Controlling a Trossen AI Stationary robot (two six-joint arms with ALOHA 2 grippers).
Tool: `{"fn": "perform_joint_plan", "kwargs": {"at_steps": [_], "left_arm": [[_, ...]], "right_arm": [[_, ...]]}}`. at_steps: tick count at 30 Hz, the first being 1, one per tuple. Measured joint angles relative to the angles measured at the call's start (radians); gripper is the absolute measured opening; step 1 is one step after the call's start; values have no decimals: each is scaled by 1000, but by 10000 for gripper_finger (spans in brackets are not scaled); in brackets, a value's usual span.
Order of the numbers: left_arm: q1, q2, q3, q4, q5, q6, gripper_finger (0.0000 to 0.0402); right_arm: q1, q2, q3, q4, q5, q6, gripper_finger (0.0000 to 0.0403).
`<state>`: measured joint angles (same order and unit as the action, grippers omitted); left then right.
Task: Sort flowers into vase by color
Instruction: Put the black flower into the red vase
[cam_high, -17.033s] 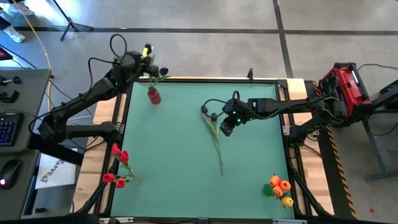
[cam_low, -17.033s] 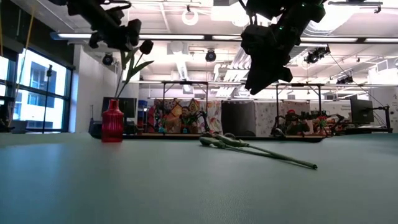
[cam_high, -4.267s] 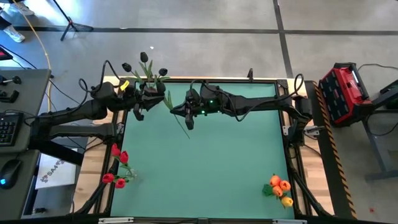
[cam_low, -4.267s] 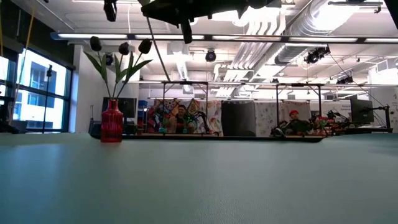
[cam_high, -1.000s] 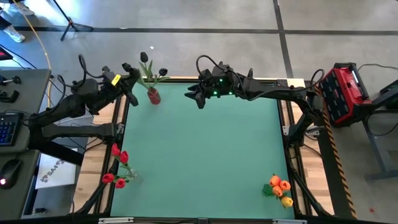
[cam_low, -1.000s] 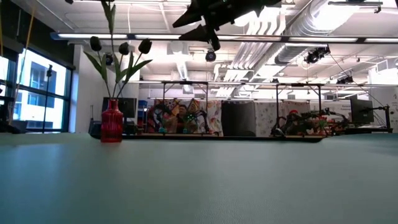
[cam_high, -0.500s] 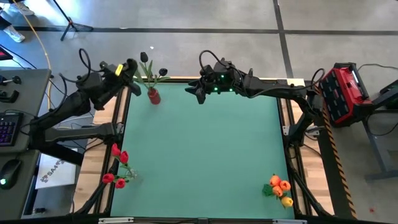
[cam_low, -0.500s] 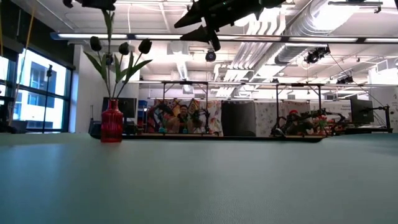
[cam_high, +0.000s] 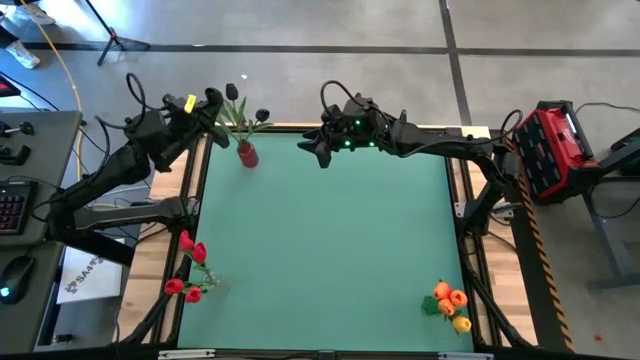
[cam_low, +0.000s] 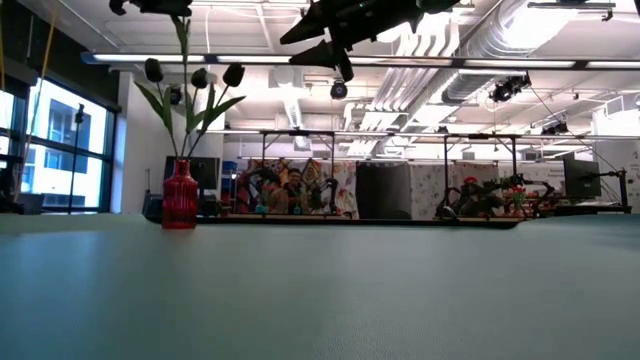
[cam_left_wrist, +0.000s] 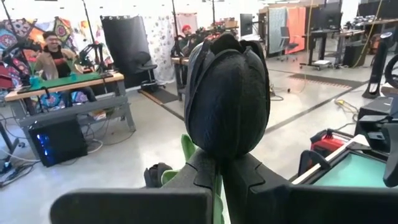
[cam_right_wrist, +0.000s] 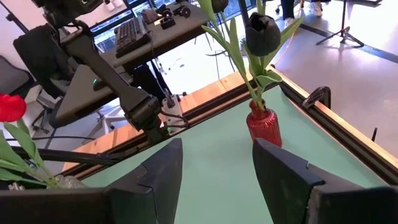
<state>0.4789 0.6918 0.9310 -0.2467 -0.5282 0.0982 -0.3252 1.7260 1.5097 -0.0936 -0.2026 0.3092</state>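
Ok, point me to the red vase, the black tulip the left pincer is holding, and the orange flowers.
red vase (cam_high: 247, 154), high view, on its body.
black tulip (cam_left_wrist: 227, 102), left wrist view, on its head.
left pincer (cam_left_wrist: 217, 177), left wrist view, between its fingertips.
orange flowers (cam_high: 449, 299), high view, on the heads.

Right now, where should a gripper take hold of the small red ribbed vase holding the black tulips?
Grip the small red ribbed vase low on its body, from the table side, fingers level. Black tulips and leaves spread above its neck, blocking any approach from overhead.
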Motion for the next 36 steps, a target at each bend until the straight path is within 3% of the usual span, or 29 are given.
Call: {"fn": "perform_joint_plan", "kwargs": {"at_steps": [8,15,20,36], "left_arm": [[0,1,5,-40,0,-16,0],[0,33,124,-163,-1,-26,0],[5,57,145,-210,-13,4,0],[52,139,144,-122,14,-16,0]], "right_arm": [[-2,0,0,-7,-1,-4,183],[-2,0,0,-11,-3,-7,183],[-2,1,0,-10,-3,-23,183],[-2,1,0,-45,-16,-23,183]]}}
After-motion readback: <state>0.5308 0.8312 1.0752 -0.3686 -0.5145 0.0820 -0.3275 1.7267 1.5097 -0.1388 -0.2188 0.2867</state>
